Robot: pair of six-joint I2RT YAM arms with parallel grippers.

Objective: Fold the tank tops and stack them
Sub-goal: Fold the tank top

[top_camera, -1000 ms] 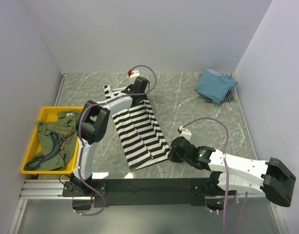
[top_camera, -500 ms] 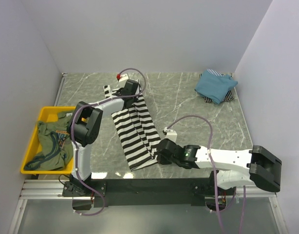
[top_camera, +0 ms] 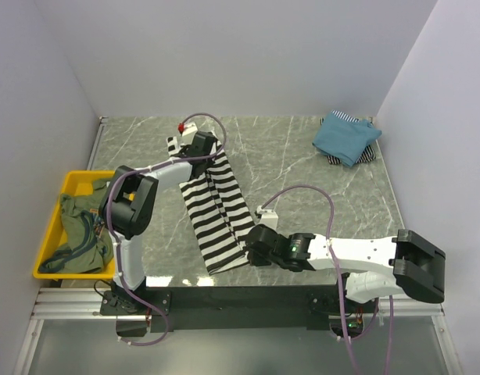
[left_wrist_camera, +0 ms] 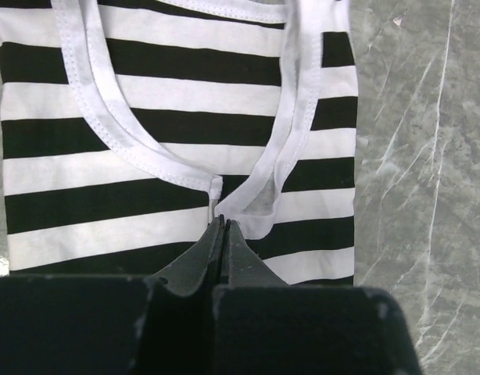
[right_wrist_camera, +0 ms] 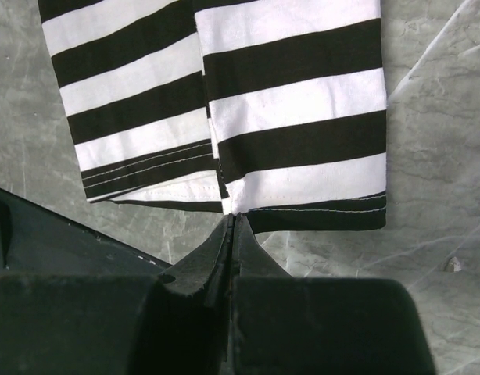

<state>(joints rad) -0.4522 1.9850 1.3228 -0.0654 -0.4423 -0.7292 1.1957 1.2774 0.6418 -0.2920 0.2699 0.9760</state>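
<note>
A black-and-white striped tank top (top_camera: pixel 216 205) lies lengthwise on the grey marble table, its right side folded over toward the left. My left gripper (top_camera: pixel 199 151) is shut on the white-trimmed armhole edge at the far end; in the left wrist view the jaws (left_wrist_camera: pixel 219 224) pinch that trim over the stripes (left_wrist_camera: pixel 177 156). My right gripper (top_camera: pixel 251 242) is shut on the near hem, seen in the right wrist view (right_wrist_camera: pixel 232 217) below the striped cloth (right_wrist_camera: pixel 295 101). A folded teal tank top (top_camera: pixel 345 139) rests on a pinstriped one (top_camera: pixel 342 117) at the back right.
A yellow bin (top_camera: pixel 50 225) at the table's left edge holds an olive-green tank top (top_camera: pixel 84 228). White walls close in the left, back and right. A black rail (top_camera: pixel 224 295) runs along the near edge.
Both grippers have moved left, carrying the striped top's right edge over the rest of it. The garment now looks narrower and folded lengthwise.
</note>
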